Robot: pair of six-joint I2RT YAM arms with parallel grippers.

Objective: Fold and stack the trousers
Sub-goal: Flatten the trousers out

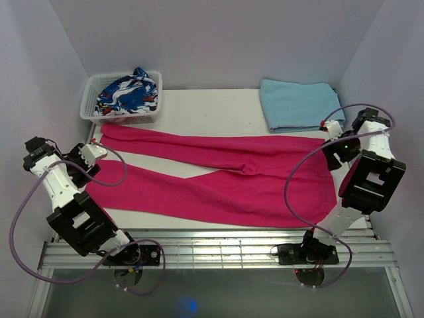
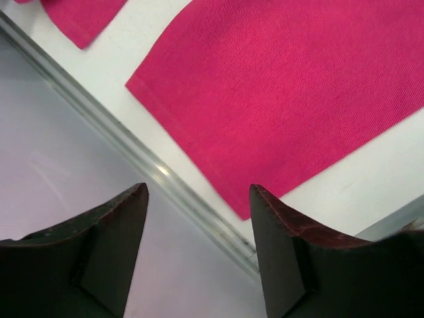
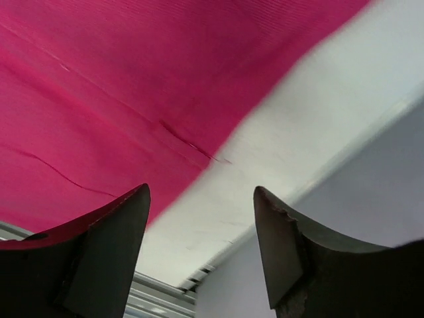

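The trousers [image 1: 218,179] are lying flat on the white table [image 1: 218,106], waist end at the right and both long legs stretching to the left. The legs are spreading apart toward their hems, leaving a narrow wedge of bare tabletop between them. The fabric is a plain, bright magenta-pink with a fine, even twill weave, which is showing clearly in the left wrist view [image 2: 285,93], where a straight stitched hem is forming a crisp corner. In the right wrist view the cloth [image 3: 119,86] is showing thin creases and a short seam near its edge.

The left gripper [image 1: 93,154] is hovering at the table's left edge beside the hem of the near leg. Its jaws are standing wide apart, and the dark, wedge-shaped fingers [image 2: 112,225] are holding nothing. A smooth metal rail [image 2: 165,175] is running diagonally past them.

The right gripper [image 1: 329,129] is hanging over the waist end, and its jaws are also standing wide apart. Nothing is sitting between its dark fingers [image 3: 291,245], one of which has a chipped, rough edge.

At the back left, a white plastic lattice basket [image 1: 89,109] is holding a crumpled blue, white and red patterned garment [image 1: 129,93]. At the back right, a light blue cloth [image 1: 298,103] is lying folded into a soft rectangle near the waist.
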